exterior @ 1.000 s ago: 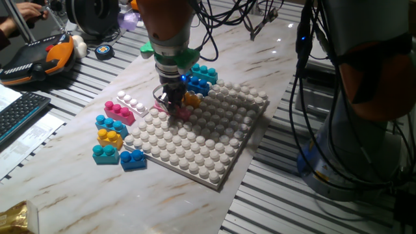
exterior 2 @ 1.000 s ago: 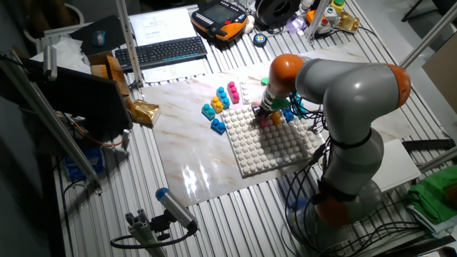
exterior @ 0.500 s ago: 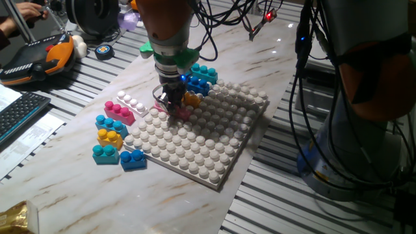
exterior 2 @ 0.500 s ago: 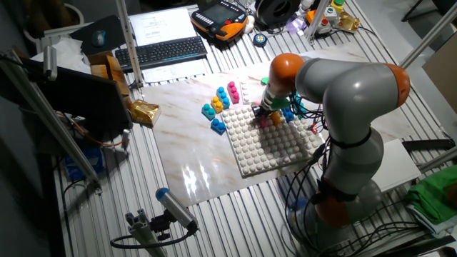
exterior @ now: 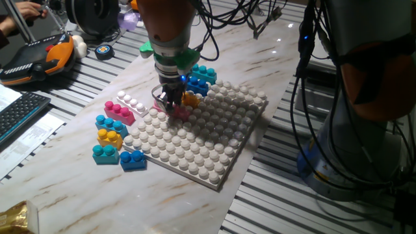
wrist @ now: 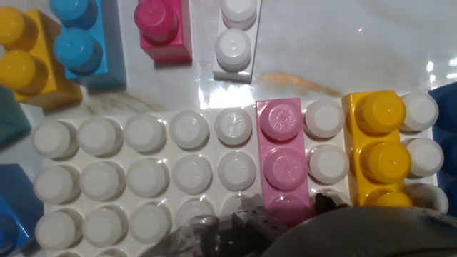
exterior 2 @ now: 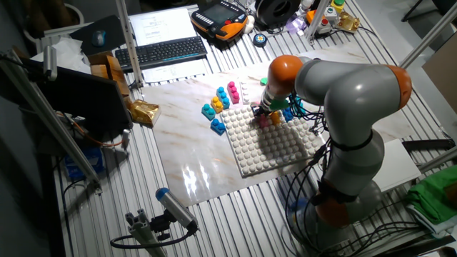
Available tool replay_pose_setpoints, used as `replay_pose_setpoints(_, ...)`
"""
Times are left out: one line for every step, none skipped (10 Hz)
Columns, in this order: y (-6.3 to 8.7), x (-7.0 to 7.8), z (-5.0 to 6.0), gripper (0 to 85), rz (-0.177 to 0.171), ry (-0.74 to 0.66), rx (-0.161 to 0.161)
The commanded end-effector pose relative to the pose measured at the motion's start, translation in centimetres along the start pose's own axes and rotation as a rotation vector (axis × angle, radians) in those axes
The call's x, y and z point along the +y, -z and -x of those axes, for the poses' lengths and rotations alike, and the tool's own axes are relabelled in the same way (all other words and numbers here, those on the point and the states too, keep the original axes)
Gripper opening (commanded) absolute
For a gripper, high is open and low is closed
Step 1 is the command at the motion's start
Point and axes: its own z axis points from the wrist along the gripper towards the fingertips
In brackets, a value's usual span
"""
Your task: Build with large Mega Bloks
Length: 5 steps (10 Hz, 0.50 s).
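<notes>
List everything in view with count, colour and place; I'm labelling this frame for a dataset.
baseplate: one, grey-white, studded, centre of the marble board.
marble board: one, pale, on the slatted table.
pink brick: one, on the baseplate, under the gripper.
orange-yellow brick: one, on the baseplate, beside the pink brick.
teal brick: one, at the baseplate's far edge.
blue brick: one, next to the teal brick.
white brick: one, off the baseplate's left.
magenta brick: one, beside the white brick.
smaller bricks: four, light blue, yellow, teal, blue, loose on the left.
keyboard: one, black, far left.
gripper: one, fingers straddling the pink brick; grip unclear.
</notes>
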Motion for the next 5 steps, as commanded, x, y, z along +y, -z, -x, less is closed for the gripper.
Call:
replay_pose_setpoints(0.1, 0.0, 0.1, 47.3, 0.003, -0.003, -0.003)
replay_pose_setpoints(0.5, 0.1, 0.6, 49.0, 0.003, -0.004, -0.003)
replay_pose_setpoints(1.3, 0.2, 1.2, 49.7, 0.0, -0.009, 0.006)
replay_pose_setpoints(2.2, 0.4, 2.1, 49.7, -0.007, -0.016, 0.018)
replay_pose_setpoints(2.9, 0.7, 3.1, 49.7, -0.03, -0.027, 0.018)
